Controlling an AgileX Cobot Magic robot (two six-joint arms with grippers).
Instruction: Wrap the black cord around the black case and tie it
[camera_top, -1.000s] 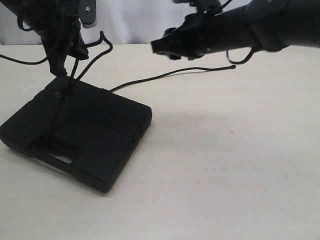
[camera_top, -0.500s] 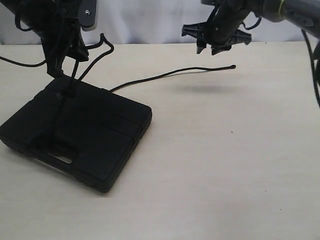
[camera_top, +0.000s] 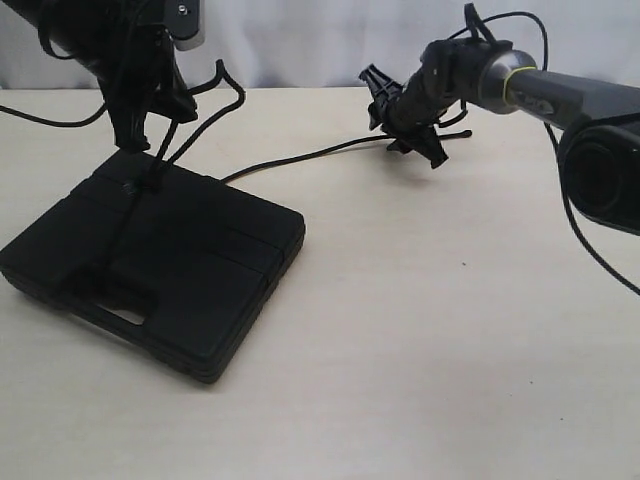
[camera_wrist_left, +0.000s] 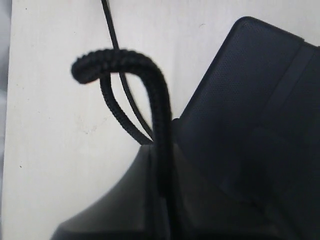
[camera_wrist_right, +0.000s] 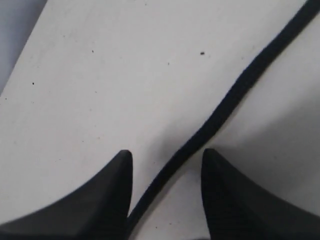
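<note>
The black case (camera_top: 150, 270) lies flat at the left of the table, handle cutout toward the front. The black cord (camera_top: 300, 157) crosses the case lid, rises at its far edge, and its free length trails right along the table. My left gripper (camera_top: 135, 135) hangs above the case's far corner, shut on the cord. In the left wrist view the cord loop (camera_wrist_left: 120, 60) arches out of the gripper (camera_wrist_left: 162, 165) beside the case (camera_wrist_left: 250, 125). My right gripper (camera_top: 402, 120) is low over the free length, open. Its fingers (camera_wrist_right: 122, 170) straddle the cord (camera_wrist_right: 235, 95) without touching it.
The pale table (camera_top: 450, 330) stretches right and forward of the case. Smooth robot cables (camera_top: 40, 115) trail at the back left, and another loops over the right arm (camera_top: 520, 20). The right arm's elbow joint (camera_top: 600, 170) sits at the right edge.
The right arm swung from over the middle to the back right and dropped its open gripper down over the cord's free length. The left gripper shifted slightly right, still holding the cord.
</note>
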